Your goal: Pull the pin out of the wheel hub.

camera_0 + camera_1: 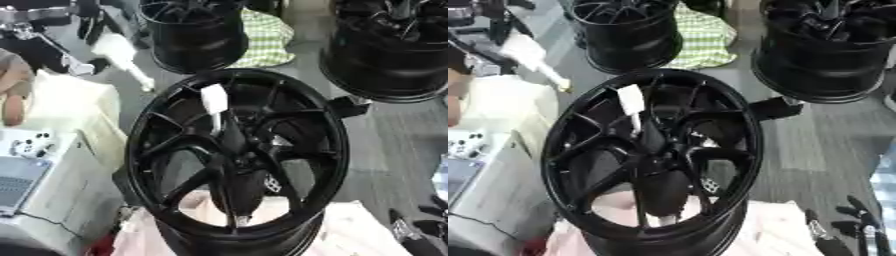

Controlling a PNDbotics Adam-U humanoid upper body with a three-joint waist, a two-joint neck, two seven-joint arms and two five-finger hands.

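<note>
Your right hand (859, 230) sits low at the right edge; whether its fingers are spread or curled, I cannot tell. The glossy black spoked wheel hub (236, 155) lies up and left of them, a white tagged pin (214, 102) standing near its centre. Reach there and pull along the pin's own axis.

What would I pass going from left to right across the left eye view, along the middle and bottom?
Laptop on a white cabinet → big black wheel with a white tag near its hub → grey floor → the robot's right hand, dark, in the lower right corner.
</note>
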